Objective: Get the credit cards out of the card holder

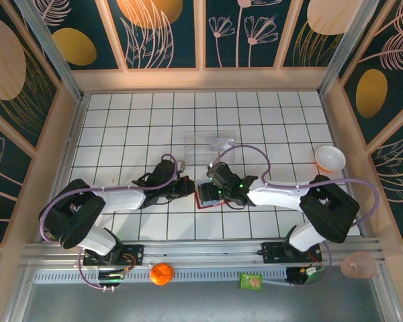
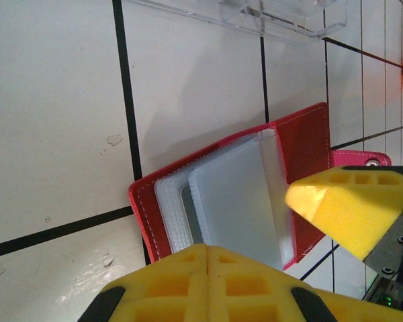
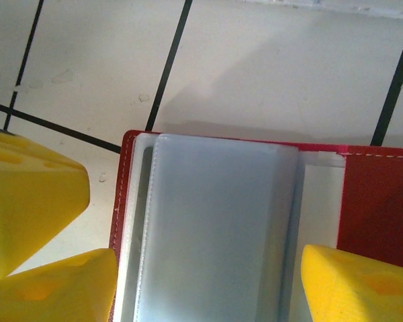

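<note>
1. White tiled bench, patterned walls around.
2. Clear plastic tray mid-bench; white bowl by the right edge.
3. Red card holder lies open on the tray's near side, a grey card edge among its pale sleeves.
4. Left gripper pressed together at the holder's edge; right gripper spread astride it.
5. Orange and green packet on the near rail.
</note>
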